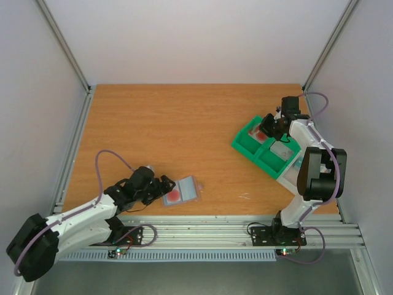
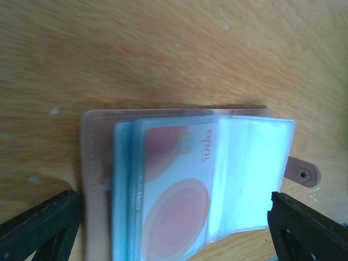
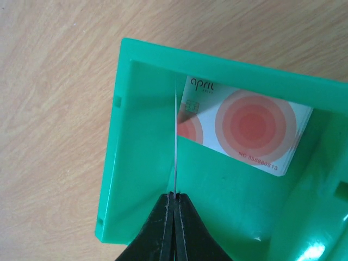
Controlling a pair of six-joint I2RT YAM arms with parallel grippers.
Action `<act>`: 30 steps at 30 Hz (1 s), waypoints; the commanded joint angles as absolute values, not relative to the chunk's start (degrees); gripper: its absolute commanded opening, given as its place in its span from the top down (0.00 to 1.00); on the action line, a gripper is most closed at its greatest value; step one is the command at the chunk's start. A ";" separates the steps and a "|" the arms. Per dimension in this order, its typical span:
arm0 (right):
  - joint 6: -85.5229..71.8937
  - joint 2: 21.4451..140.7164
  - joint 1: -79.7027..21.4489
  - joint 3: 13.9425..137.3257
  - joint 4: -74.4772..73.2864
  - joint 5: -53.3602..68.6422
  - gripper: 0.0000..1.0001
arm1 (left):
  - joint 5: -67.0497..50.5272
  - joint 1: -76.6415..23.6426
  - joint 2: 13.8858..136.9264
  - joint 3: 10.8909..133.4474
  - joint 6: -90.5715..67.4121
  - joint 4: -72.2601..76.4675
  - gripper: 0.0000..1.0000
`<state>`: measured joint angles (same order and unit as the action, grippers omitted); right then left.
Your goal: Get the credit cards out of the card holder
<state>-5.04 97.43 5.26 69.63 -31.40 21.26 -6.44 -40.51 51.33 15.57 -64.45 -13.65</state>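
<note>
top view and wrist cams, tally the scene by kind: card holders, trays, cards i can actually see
flat blue-grey bifold card holder with clear sleeves: 1
green compartmented plastic tray: 1
thin white credit cards: 4 (two flat in the tray, one sleeved in the holder, one edge-on in the right fingers)
total: 6

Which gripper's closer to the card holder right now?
Left. The left gripper sits open astride the card holder; the right gripper, shut on a credit card, is over the green tray.

Tabletop (image 1: 184,123) centre open. Card holder (image 2: 185,179) fills left hand's (image 2: 174,217) gap. Tray (image 3: 147,136) walls, flat card (image 3: 250,128) crowd right hand's (image 3: 175,198) upright card (image 3: 176,136).
</note>
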 commanded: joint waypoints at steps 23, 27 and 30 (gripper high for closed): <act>-3.97 102.09 7.21 72.98 -31.98 17.24 0.85 | -11.26 -40.46 55.50 19.24 -60.95 -8.11 0.08; -5.41 102.11 7.21 74.40 -34.59 15.14 0.81 | -10.21 -40.43 51.43 19.26 -61.08 -11.49 0.09; -6.68 102.07 7.21 75.12 -35.86 15.45 0.79 | -9.80 -40.45 48.82 19.25 -60.96 -14.02 0.09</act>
